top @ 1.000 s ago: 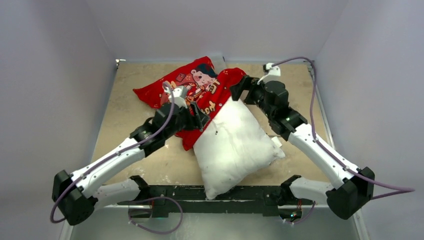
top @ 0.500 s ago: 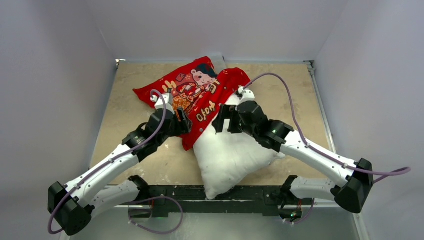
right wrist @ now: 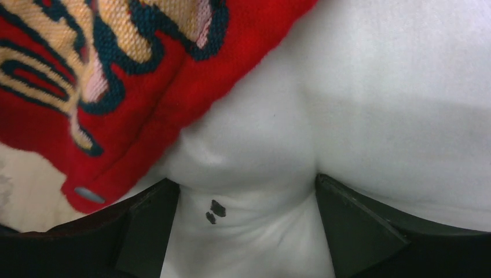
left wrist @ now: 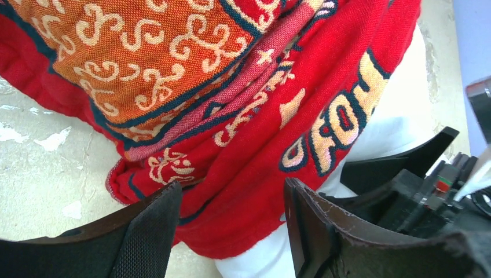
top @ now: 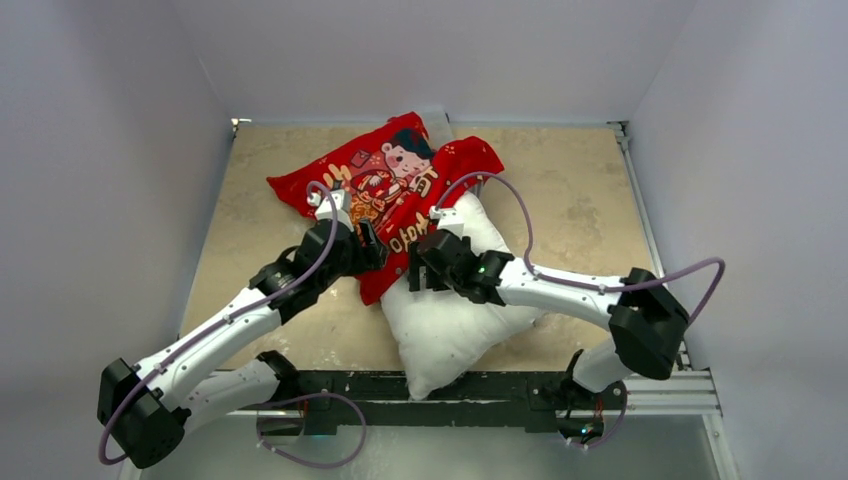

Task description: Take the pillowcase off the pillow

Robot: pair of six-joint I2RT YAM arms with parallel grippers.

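Top view: pillow (top: pixel 455 325) lies tilted on table (top: pixel 585 200) (near edge), far corner covered by pillowcase (top: pixel 395 180). Pillowcase spread toward far left, mostly off pillow. Left gripper (left wrist: pixel 231 231) at lower hem of pillowcase, fingers apart, red cloth visible between them, not clamped. Right gripper (right wrist: pixel 246 229) pressed into pillow just beside hem, fingers wide apart, white fabric bulges between them.

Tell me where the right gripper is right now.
In the top view, the right gripper sits mid-table on the pillow, at its far-left part beside the pillowcase edge, facing the left gripper; its open jaws straddle white fabric.
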